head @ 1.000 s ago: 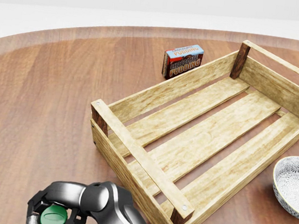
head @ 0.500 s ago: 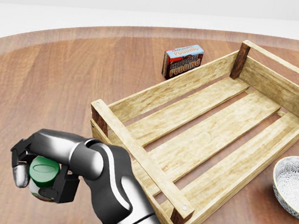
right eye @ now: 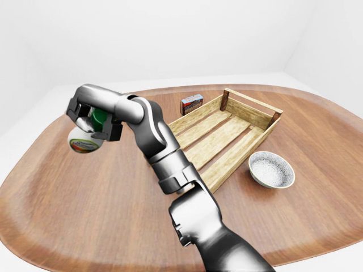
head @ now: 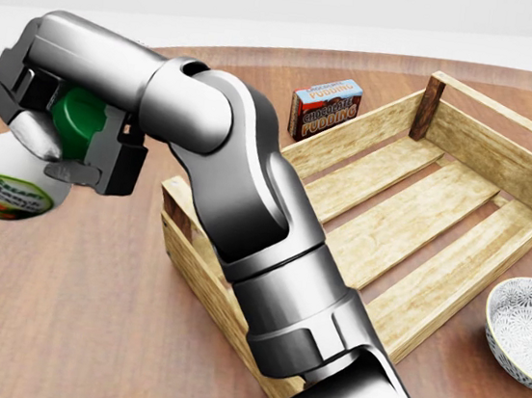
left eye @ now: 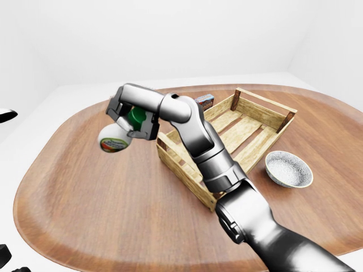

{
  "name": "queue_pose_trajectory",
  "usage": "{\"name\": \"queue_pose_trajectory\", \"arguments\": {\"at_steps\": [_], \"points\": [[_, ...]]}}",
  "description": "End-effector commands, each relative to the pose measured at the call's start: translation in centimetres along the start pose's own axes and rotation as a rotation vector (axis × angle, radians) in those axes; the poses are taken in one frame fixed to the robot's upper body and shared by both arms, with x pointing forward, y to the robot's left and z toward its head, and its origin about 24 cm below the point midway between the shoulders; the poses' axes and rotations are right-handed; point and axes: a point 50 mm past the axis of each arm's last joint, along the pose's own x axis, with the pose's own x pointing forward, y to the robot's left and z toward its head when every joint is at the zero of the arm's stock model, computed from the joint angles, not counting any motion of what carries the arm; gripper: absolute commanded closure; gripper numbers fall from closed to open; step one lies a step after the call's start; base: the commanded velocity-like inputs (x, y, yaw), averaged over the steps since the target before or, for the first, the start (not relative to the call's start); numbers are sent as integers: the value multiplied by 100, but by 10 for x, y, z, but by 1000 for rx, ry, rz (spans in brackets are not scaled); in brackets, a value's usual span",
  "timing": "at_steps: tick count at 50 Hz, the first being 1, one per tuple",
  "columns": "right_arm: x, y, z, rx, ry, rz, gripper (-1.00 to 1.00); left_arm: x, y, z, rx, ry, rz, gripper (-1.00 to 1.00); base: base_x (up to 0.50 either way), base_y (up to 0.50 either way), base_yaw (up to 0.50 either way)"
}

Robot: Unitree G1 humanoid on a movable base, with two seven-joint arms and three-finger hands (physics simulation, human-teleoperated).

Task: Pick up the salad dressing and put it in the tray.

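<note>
Wooden oval table [right eye: 85, 215], white room

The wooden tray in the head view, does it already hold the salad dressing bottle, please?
No, the wooden tray shows only bare slats, while the salad dressing bottle hangs in the right hand left of it.

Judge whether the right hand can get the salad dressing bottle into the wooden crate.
Probably yes: the right hand grips the salad dressing bottle aloft, left of the open-topped wooden crate in the head view; the pudding box and bowl sit outside it.
</note>
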Motion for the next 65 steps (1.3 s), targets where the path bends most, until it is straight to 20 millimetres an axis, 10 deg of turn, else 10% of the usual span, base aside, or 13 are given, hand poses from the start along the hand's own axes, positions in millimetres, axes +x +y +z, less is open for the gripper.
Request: {"name": "queue_pose_trajectory", "arguments": {"at_steps": [1, 27, 45, 65], "points": [[-24, -76, 15, 19, -67, -126, 98, 0, 1, -1, 2, 4, 0, -100, 0, 0, 0], [-144, -151, -104, 178, 374, -375, 99, 1, 0, 3, 2, -11, 0, -100, 0, 0, 0], [-195, -96, -203, 306, 859, -357, 99, 1, 0, 2, 4, -7, 0, -100, 0, 0, 0], [-201, -78, -223, -101, 1174, -298, 99, 1, 1, 1, 5, -4, 2, -100, 0, 0, 0]]}}
